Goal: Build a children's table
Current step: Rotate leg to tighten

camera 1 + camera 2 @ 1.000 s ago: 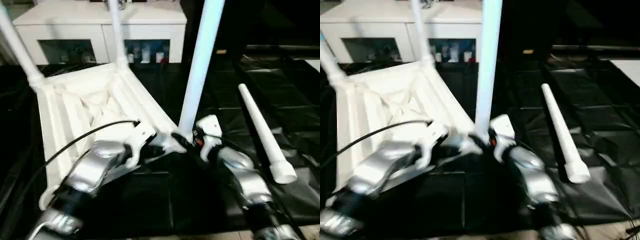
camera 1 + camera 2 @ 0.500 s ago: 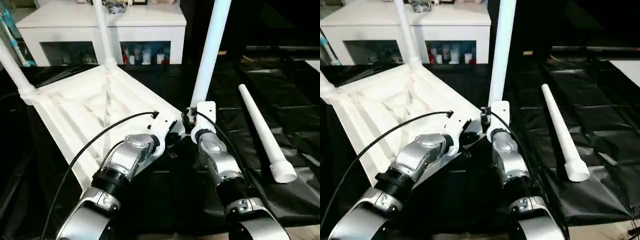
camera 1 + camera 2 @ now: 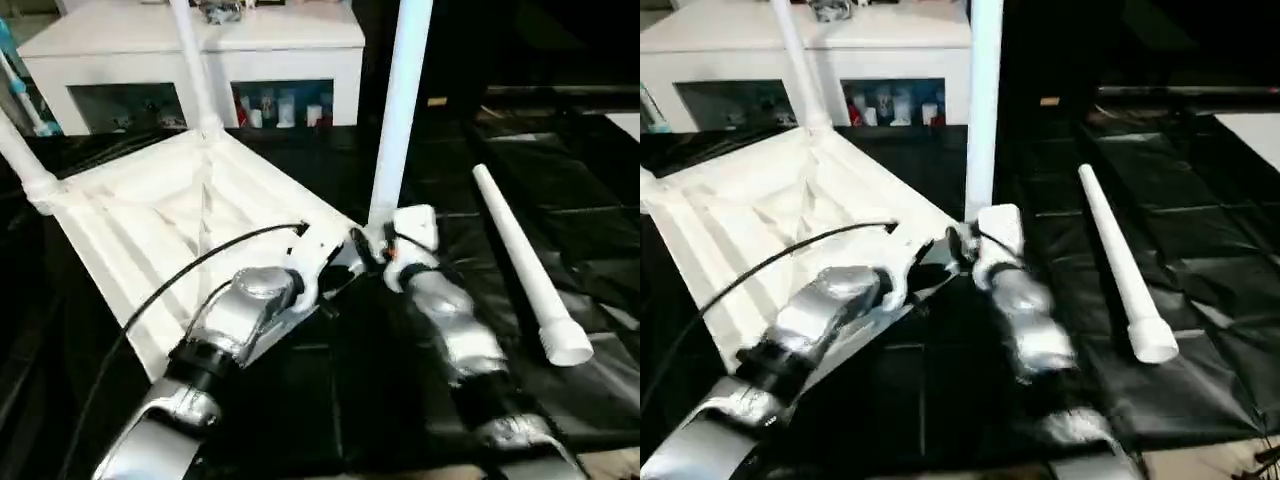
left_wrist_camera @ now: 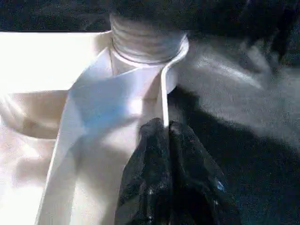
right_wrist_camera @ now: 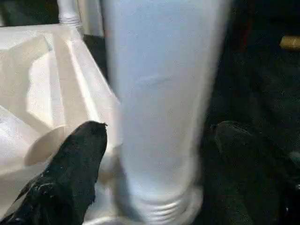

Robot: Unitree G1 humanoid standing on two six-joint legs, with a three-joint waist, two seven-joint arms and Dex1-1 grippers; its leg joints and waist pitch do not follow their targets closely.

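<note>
The white table top [image 3: 150,215] lies upside down with its ribbed underside up. Two legs stand in sockets, one at the far left corner [image 3: 22,155] and one at the back corner [image 3: 190,60]. A third leg [image 3: 398,110] rises from the near right corner socket [image 4: 145,47]. My left gripper [image 4: 164,125] is shut on the thin rim of the top right beside that socket. Around the base of the third leg [image 5: 159,93], my right gripper [image 5: 159,129] is open, one finger [image 5: 75,159] on each side and a small gap to each. The fourth leg [image 3: 520,260] lies loose on the black mat to the right.
A white cabinet [image 3: 200,55] with glass doors stands behind the table top. A black mat [image 3: 560,160] covers the work surface. A black cable [image 3: 170,285] loops over my left forearm.
The head view has shifted. The third leg leaned to the right half a second ago and now stands nearly upright. Both grippers stay at the same corner.
</note>
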